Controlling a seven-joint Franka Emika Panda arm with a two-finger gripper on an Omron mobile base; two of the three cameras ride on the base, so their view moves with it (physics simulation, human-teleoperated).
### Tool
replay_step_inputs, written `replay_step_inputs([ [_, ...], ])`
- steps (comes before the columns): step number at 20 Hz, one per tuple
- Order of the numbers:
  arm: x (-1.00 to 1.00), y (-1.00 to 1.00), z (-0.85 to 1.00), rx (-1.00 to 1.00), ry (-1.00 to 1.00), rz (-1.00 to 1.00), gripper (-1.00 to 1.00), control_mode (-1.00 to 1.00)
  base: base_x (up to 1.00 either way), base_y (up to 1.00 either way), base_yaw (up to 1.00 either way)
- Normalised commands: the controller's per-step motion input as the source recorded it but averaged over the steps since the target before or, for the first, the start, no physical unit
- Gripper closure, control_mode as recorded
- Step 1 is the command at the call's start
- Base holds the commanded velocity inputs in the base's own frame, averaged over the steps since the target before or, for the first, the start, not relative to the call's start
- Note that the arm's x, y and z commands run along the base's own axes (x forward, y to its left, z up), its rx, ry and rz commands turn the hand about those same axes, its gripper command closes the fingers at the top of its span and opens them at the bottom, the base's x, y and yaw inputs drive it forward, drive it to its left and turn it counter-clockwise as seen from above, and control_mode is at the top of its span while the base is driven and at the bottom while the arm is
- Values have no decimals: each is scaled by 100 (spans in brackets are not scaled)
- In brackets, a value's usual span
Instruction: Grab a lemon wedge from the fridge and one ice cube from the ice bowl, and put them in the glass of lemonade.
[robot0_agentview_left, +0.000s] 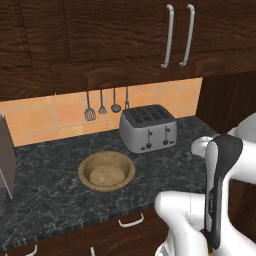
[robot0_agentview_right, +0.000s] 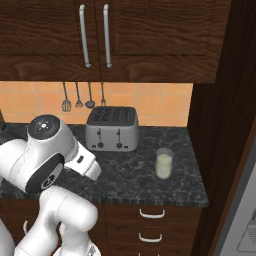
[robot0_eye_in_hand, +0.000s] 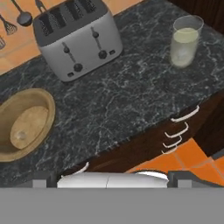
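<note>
Fingers (robot0_eye_in_hand: 113, 180) sit at the bottom of the hand view as two small dark tips set wide apart, open and holding nothing, hanging above the front edge of the bench (robot0_eye_in_hand: 131, 96) and the drawer fronts below it. Beneath them runs dark marbled stone.

Off to one side in that view lies the ice bowl (robot0_eye_in_hand: 22, 124), wide, shallow and tan-brown, with a small pale speck inside that may be the ice cube (robot0_eye_in_hand: 19, 134); it is too faint to be sure. In the left base view the bowl rests to the left of the toaster (robot0_agentview_left: 148, 128) and a little forward of it, about midway from the wall to the bench's front edge.

That silver four-slot toaster stands against the orange tiled wall, under a row of hanging utensils (robot0_agentview_left: 102, 105).

Well apart from the bowl, on the far side of the toaster, the glass of lemonade (robot0_eye_in_hand: 185, 41) stands upright on the bench, holding pale yellowish liquid. In the right base view it sits near the dark wooden side panel (robot0_agentview_right: 225, 125).
</note>
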Motion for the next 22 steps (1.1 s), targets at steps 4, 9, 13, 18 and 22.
replay_step_inputs([
  [4, -1, 62, -15, -13, 14, -6, -100, -100, 0, 0, 0],
  [9, -5, 3, -16, -6, 4, -2, -100, -100, 0, 0, 0],
  [13, 0, 0, 0, 0, 0, 0, -100, 100, -73, 0, 0],
  [18, 0, 0, 0, 0, 0, 0, -100, 100, -100, -17, 2],
  [22, 0, 0, 0, 0, 0, 0, -100, 100, -75, -90, 0],
])
